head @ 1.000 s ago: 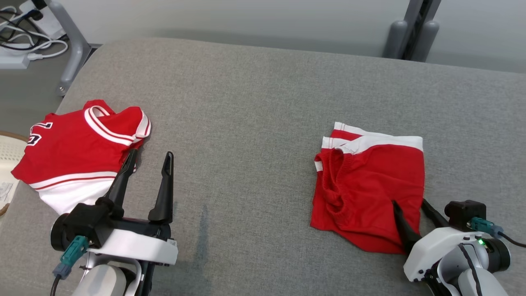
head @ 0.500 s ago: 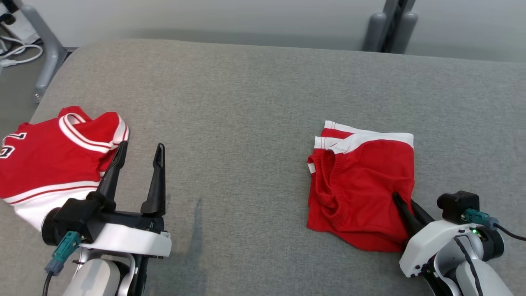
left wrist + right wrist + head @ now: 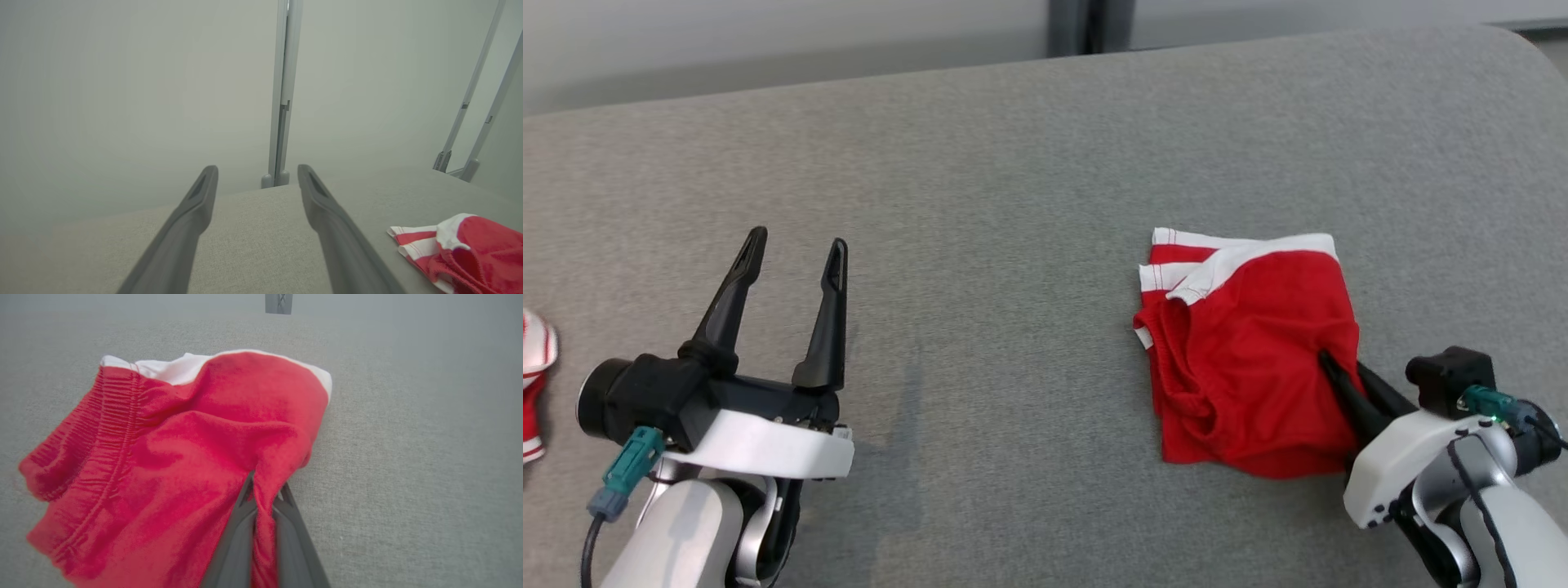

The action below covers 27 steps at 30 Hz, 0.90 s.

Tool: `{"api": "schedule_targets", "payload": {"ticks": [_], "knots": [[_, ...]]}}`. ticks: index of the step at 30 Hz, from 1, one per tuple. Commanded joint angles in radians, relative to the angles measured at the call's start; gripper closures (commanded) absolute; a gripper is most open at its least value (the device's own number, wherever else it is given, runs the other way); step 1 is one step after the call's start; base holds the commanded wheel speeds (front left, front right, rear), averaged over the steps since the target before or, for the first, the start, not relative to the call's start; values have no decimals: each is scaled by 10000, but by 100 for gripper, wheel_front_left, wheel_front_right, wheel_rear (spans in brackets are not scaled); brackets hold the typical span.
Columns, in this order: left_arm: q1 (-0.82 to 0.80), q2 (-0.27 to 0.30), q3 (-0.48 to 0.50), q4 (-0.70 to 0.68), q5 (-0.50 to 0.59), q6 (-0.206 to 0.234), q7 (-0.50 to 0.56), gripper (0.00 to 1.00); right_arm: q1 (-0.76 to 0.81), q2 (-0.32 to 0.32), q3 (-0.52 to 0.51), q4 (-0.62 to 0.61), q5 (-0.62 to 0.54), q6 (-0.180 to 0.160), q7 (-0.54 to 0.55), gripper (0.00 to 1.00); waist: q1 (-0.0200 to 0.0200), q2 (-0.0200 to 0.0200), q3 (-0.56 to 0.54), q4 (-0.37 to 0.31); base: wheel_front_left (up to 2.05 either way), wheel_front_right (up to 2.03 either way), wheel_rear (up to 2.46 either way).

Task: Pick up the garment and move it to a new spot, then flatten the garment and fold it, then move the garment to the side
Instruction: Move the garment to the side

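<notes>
- Since a second ago our right gripper (image 3: pixel 1338 360) has closed. Its two fingers, which then stood spread at the near right edge of the red shorts (image 3: pixel 1250 351), are now drawn together on a ridge of that cloth.
- Our head has also swung to the right, so the shift of the wall and the jersey is the camera's doing. The red-and-white jersey (image 3: pixel 533 367) has not been touched, and the left edge now cuts it to a sliver.
- We see the shorts lying crumpled on the grey padded surface (image 3: pixel 1013 204), on our right side, with their white bands toward the far end.
- We judge the pinch was taken at this near edge because it is the part closest to that arm. A raised fold also gives the slim fingers something to bite for the lift to a new spot.
- Our left gripper (image 3: pixel 796 239) hovers over bare surface with its fingers wide apart and nothing between them. It is well apart from the shorts, probably kept ready for the flattening.
- In the right wrist view the fingertips show on either side of the fold, but we cannot tell how many layers are caught.
- We also cannot tell whether any of the cloth has left the surface. The gripper's own body hides the nearest corner in the head view.
</notes>
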Motion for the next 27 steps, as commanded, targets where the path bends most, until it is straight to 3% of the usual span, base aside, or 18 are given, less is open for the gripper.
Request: {"api": "schedule_targets", "payload": {"ticks": [1, 7, 12, 20, 26, 27], "knots": [[-375, 121, 3, -138, 125, -5, 136, 0, -485, -178, 72, 9, -4, -2, -101, 100, 0, 0, 801, -1050, 0, 0, 0], [-907, 248, -115, -451, 285, -40, 428, 0, -1633, -671, 371, 445, 6, -2, -409, 100, 0, 0, 1486, -1677, 0, 0, 0], [-1480, 371, -304, -752, 535, -118, 736, 0, -3017, -1543, 711, 1217, 11, -2, -959, 100, 0, 0, 2181, -1968, 0, 0, 0], [-2356, 405, -684, -1086, 828, -354, 1075, 0, -5081, -3280, 752, 3280, -588, -2, -1854, 100, 0, 0, 3172, -1950, 0, 0, 0], [-2616, 421, -792, -1093, 853, -419, 1087, 0, -5978, -3719, 656, 4512, -995, -4, -2358, 100, 0, 0, 3448, -1925, 0, 0, 0], [-2649, 422, -798, -1073, 841, -429, 1091, 0, -6118, -3679, 590, 4693, -1027, -4, -2522, 86, 0, 0, 3470, -1928, 0, 0, 0]]}}
